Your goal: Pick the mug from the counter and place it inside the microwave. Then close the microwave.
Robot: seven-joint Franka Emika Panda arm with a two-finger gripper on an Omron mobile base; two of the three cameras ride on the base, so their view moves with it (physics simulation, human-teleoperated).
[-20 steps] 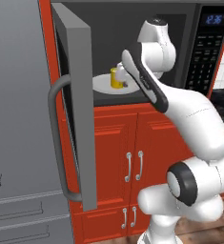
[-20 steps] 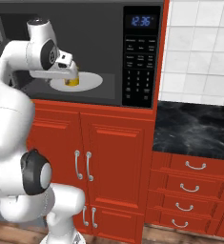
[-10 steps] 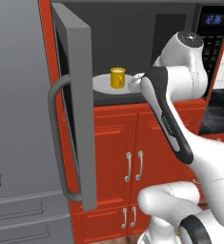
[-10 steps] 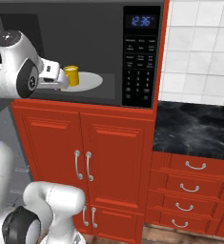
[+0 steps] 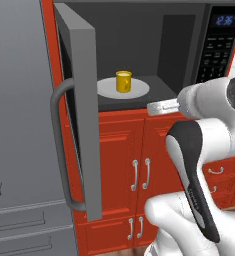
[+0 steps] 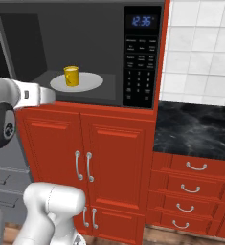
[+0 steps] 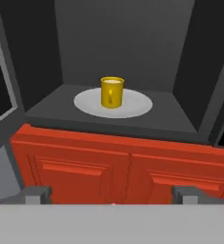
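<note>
The small yellow mug stands upright on the white round plate inside the open grey microwave. My gripper hangs outside the cavity, in front of the red cabinet edge and well short of the mug. It is open, with both fingertips wide apart and nothing between them. From the base views the hand points toward the opening. The microwave door stands swung out to the left.
The door's curved handle juts toward me at the left, beside the grey refrigerator. The keypad panel flanks the cavity on the right. Red cabinets sit below. The black veined counter lies to the right.
The arm has drawn back out of the microwave and lowered, leaving the mug standing on the plate. The mug and the door have not moved.
</note>
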